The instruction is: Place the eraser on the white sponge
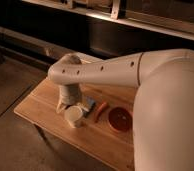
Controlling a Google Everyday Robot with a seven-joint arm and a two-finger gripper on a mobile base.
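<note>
Reaching down from a thick white arm [115, 70] that crosses the view from the right, the gripper [66, 106] hangs well above the table's left half. It is just behind and to the left of a round cream cup [74, 116]. From where I stand I cannot tell how far the gripper is open, or whether it has hold of anything. The eraser cannot be made out; the wrist and the cup hide the spot beneath the gripper.

A blue sponge [90, 104] lies just to the right of the gripper. It is a small flat pad, pale bluish-grey and soft-looking, with its near corner tucked behind the cup's rim. Beside it, on the right, a thin orange carrot-like piece [101, 111] lies at a slant. Further right sits a shallow red bowl [120, 119], close to the robot's bulky white body [170, 125], which fills the lower right of the view.

All of this rests on a small wooden table [37, 107] with a warm, light-brown plank top. The floor [10, 140] around it is dull grey-brown. Behind the table the room is dim, with dark shelving [105, 35] and pale rails running across it.
</note>
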